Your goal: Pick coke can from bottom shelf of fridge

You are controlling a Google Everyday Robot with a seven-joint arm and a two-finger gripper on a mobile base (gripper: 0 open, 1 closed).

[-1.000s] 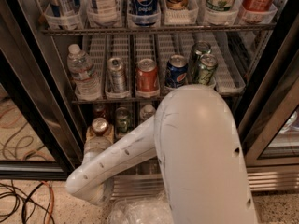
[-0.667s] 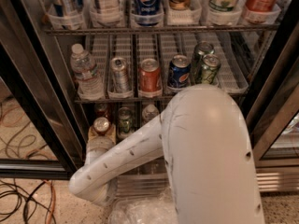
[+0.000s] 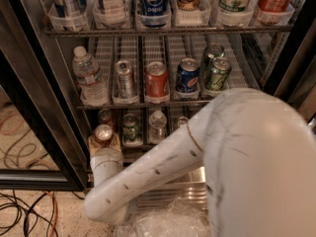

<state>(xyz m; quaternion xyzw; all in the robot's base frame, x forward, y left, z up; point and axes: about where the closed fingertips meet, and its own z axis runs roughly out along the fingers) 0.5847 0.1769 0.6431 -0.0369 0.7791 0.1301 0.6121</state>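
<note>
Gripper [image 3: 103, 146] was low in the fridge [image 3: 59, 73], at the coke can [image 3: 102, 132] on the bottom shelf [image 3: 148, 146]. Couldn't tell if it had closed on the can. Lift-out not yet done.

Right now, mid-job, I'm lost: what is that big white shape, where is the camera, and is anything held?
The white shape is the robot's single arm: its elbow fills the lower right, and the forearm reaches down-left into the open fridge. The one camera looks down over that arm. The gripper is at the left end of the bottom shelf, right at a reddish can, likely the coke can; whether it is held cannot be told. Next to it stand a green can and a small water bottle. The middle shelf carries a larger water bottle, a silver can, an orange-red can, a Pepsi can and two green cans.
</note>
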